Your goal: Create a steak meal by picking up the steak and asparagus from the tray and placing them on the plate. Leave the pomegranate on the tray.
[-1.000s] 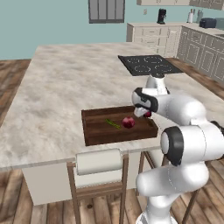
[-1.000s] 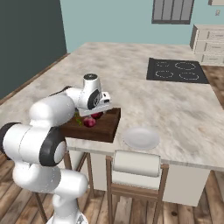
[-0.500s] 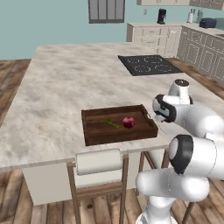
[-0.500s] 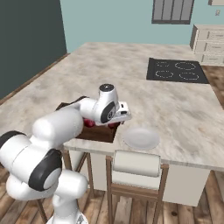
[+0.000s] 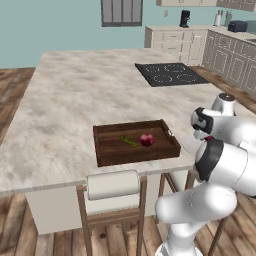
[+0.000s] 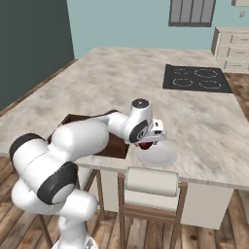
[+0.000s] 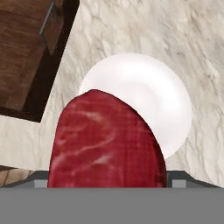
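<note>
Hand view: my gripper (image 6: 147, 142) holds the red steak (image 7: 107, 140) above the white plate (image 7: 148, 92), just beside the wooden tray (image 5: 135, 142). The steak is not yet set down. On the tray the green asparagus (image 5: 129, 142) awaits its turn, near the pomegranate (image 5: 147, 139), which stays.

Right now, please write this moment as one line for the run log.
gripper: shut on steak | position: over plate | tray: asparagus, pomegranate | steak not yet placed
</note>
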